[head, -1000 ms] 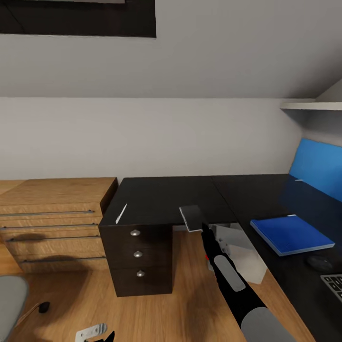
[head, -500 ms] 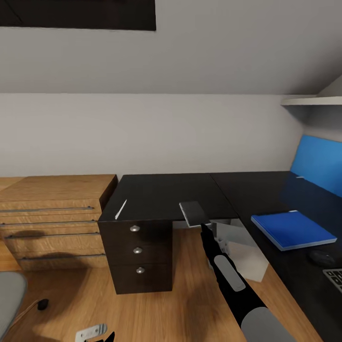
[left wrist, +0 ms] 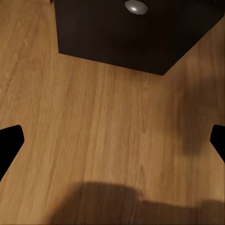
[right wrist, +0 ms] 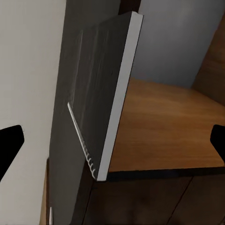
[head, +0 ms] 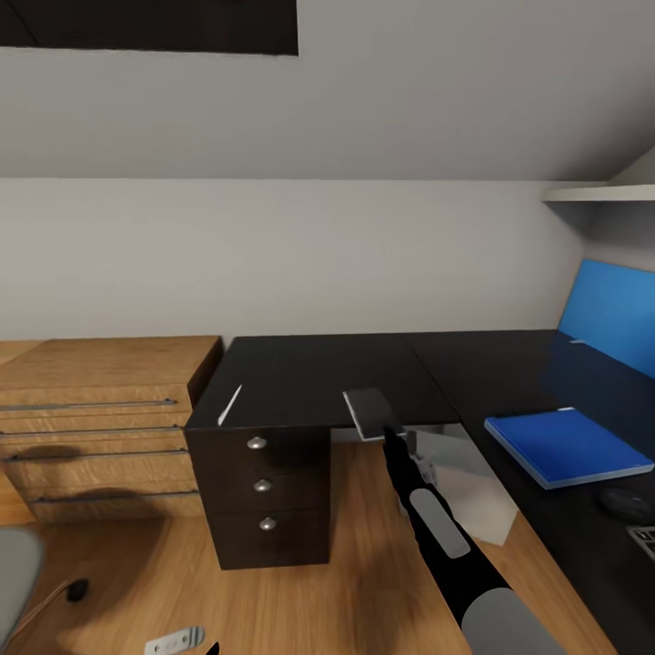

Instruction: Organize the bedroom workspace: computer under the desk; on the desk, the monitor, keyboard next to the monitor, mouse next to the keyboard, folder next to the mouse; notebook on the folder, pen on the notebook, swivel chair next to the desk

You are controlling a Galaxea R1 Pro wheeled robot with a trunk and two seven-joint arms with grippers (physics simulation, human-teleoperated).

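The right gripper is open near 1 notebook, long axis toward the desk's front edge. 1 pen lies at its left front corner; 1 blue folder lies right. The left gripper's fingers are spread.

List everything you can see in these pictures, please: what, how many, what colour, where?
Desk: one, black, L-shaped, against the wall.
Drawer unit: one, black, three knobs, under the desk's left end.
Pen: one, white, on the desk above the drawers.
Folder: one, blue, on the desk at right.
Mouse: one, black, near the folder.
Computer: one, white, under the desk.
Dresser: one, wooden, left of the desk.
Notebook: one, grey, lying at the desk's edge.
Right gripper: one, black, open near the notebook.
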